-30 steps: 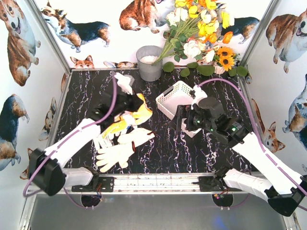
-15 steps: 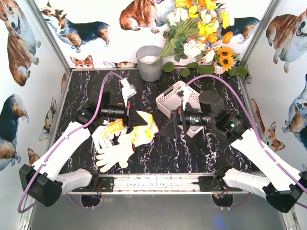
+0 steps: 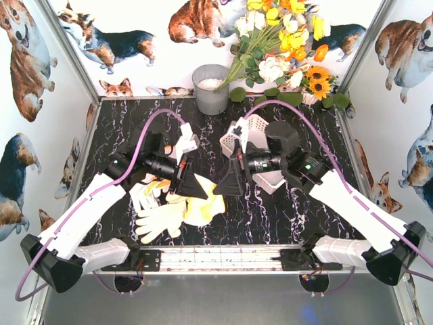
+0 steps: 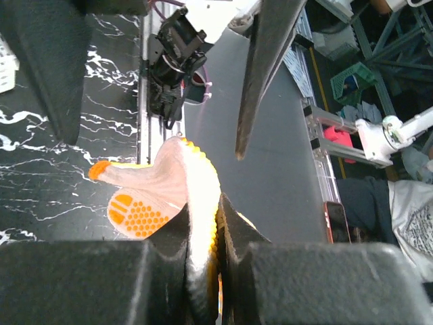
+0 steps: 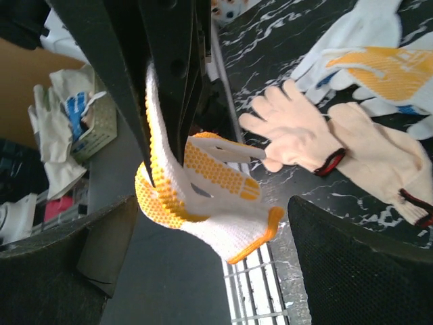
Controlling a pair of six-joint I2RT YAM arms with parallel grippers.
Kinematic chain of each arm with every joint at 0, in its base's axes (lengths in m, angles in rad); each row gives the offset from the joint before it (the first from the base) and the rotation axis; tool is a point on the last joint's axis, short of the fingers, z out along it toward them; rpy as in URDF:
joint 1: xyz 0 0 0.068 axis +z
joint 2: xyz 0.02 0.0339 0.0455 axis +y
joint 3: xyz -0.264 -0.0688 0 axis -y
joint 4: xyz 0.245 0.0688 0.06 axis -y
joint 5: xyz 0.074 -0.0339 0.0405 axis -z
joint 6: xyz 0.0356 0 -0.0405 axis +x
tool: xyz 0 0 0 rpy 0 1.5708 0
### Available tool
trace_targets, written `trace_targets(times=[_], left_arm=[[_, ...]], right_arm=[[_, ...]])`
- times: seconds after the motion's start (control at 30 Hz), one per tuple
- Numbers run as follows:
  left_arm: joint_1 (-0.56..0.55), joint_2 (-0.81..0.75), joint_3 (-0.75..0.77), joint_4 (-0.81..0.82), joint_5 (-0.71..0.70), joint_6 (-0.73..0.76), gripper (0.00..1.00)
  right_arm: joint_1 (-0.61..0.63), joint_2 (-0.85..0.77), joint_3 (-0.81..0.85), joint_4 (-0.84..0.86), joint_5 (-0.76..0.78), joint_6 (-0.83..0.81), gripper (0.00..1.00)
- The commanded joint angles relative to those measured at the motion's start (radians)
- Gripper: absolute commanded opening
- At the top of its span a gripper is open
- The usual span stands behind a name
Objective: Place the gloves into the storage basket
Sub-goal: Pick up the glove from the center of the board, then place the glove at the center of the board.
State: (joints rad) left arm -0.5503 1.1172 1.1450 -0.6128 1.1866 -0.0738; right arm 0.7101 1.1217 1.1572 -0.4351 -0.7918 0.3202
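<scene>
Marble table point(image 3: 122, 128): left hand point(image 3: 201, 193) clenched on glove point(image 3: 203, 208); right hand point(image 3: 226, 183) released, between glove and basket point(image 3: 255, 126); bucket point(image 3: 211, 89) behind

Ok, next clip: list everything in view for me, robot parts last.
held glove: 1, white with yellow-orange dots, hanging from the left gripper over the table's front middle
loose gloves: at least 3, cream or white with orange patches, lying on the table front left
basket: 1, white lattice, back middle, partly hidden by the right arm
bucket: 1, grey, at the back wall
flowers: 1 bunch, yellow, white and orange, back right
table: 1, black marble
walls: white, corgi prints
left gripper: shut on the held glove
right gripper: open, beside the held glove
</scene>
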Motion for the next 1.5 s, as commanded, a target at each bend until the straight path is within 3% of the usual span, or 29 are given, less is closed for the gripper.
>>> trace_targets(times=[0.0,0.2,0.33,0.43,0.6,0.83,0.87,1.03,1.1,1.23,1.33,1.47], left_arm=[[-0.029,0.0,0.054,-0.107,0.006,0.079,0.0],[-0.033,0.008,0.064,-0.13,0.001,0.1,0.0],[-0.033,-0.006,0.065,-0.131,-0.028,0.102,0.0],[-0.033,-0.008,0.068,-0.128,-0.03,0.102,0.0],[-0.033,0.002,0.073,-0.127,-0.027,0.105,0.0],[-0.033,0.006,0.077,-0.133,-0.088,0.108,0.01],[-0.033,0.005,0.076,-0.132,-0.116,0.109,0.03],[-0.033,-0.027,0.008,0.002,-0.359,0.0,0.22],[-0.033,-0.048,-0.037,0.067,-0.492,-0.054,0.42],[-0.031,-0.099,-0.122,0.178,-0.769,-0.138,0.67],[-0.031,-0.14,-0.209,0.276,-0.885,-0.243,0.75],[-0.034,-0.203,-0.358,0.478,-0.839,-0.426,0.79]], right_arm=[[0.039,0.047,0.065,0.05,-0.119,-0.022,0.97],[0.075,0.059,0.041,0.042,-0.171,-0.021,0.96],[0.077,0.037,-0.009,0.046,-0.203,0.007,0.86],[0.077,0.013,-0.046,0.051,-0.196,0.025,0.7],[0.077,0.003,-0.093,0.052,-0.162,0.05,0.52],[0.077,-0.066,-0.182,0.115,-0.104,0.126,0.01],[0.077,-0.073,-0.195,0.12,-0.086,0.141,0.0],[0.077,-0.115,-0.248,0.116,0.048,0.238,0.0],[0.077,-0.136,-0.276,0.118,0.11,0.301,0.0],[0.069,-0.177,-0.344,0.086,0.219,0.426,0.0],[0.056,-0.209,-0.391,0.018,0.315,0.516,0.0],[0.035,-0.259,-0.447,-0.008,0.394,0.628,0.0]])
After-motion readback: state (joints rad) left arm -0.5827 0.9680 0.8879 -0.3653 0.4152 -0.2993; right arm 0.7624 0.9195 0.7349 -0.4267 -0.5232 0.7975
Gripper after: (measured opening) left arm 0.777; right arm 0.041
